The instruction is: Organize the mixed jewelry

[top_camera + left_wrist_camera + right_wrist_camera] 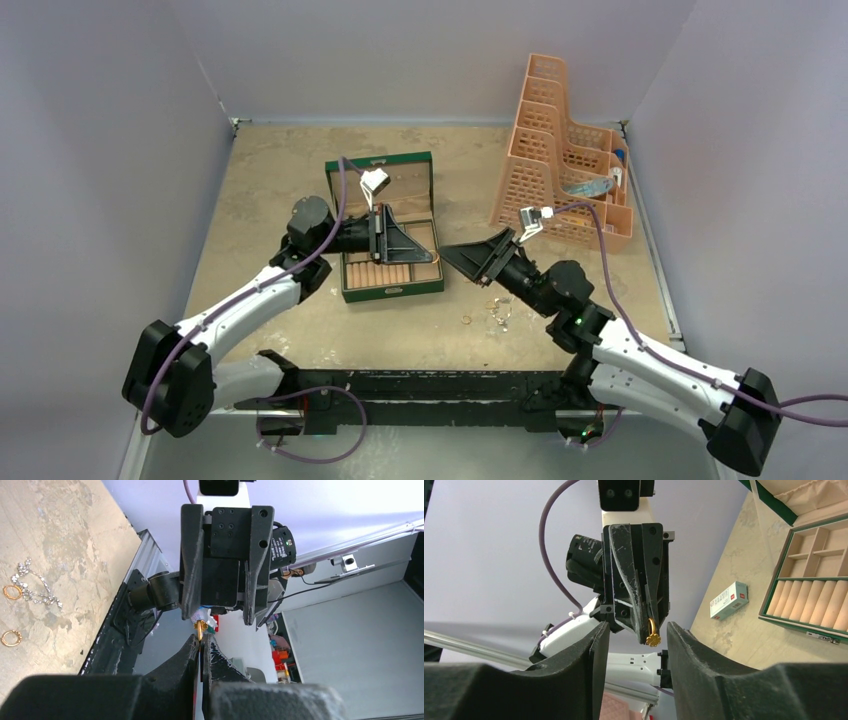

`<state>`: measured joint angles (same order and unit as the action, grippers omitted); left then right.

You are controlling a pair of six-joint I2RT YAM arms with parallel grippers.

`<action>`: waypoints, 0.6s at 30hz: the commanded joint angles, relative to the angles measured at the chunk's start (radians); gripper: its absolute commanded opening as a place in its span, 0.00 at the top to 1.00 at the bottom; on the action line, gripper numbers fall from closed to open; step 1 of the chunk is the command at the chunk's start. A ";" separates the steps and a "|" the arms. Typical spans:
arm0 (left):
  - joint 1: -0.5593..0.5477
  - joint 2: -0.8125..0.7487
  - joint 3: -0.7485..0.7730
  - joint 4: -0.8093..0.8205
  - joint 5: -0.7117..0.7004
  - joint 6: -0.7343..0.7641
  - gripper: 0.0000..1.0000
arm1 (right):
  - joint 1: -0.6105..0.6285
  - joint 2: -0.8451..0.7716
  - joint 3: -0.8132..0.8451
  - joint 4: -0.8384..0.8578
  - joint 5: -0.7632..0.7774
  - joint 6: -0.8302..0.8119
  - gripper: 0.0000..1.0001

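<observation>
My left gripper [201,642] is clamped on a thin gold ring [200,629] with a flower-shaped head, held aloft; my right gripper [638,630] faces it, spread apart. Two gold hoops [12,592] and a glittering silvery chain [35,587] lie on the mottled tabletop [65,530]

The small gold metal ring [653,639] is glossy, and the silvery chain of faceted stones [35,587] glitters against the mottled tan tabletop [65,525], which looks matt and rough. The green jewelry box [365,293] has a matt beige cloth-like lining [814,600], and the orange lattice basket [545,170] is smooth plastic.
</observation>
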<state>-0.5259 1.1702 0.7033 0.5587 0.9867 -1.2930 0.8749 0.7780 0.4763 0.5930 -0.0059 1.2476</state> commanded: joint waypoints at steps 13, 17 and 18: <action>0.003 0.006 -0.065 0.223 -0.073 -0.145 1.00 | -0.001 -0.021 0.016 -0.001 -0.003 -0.008 0.47; 0.001 0.012 -0.064 0.231 -0.072 -0.150 1.00 | -0.001 -0.005 0.027 -0.012 -0.007 -0.019 0.47; 0.001 0.015 -0.064 0.237 -0.071 -0.150 1.00 | -0.001 -0.002 0.027 -0.009 -0.010 -0.018 0.47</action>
<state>-0.5259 1.1870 0.6399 0.7090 0.9276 -1.4292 0.8749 0.7696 0.4667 0.5655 -0.0177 1.2419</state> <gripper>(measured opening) 0.012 0.536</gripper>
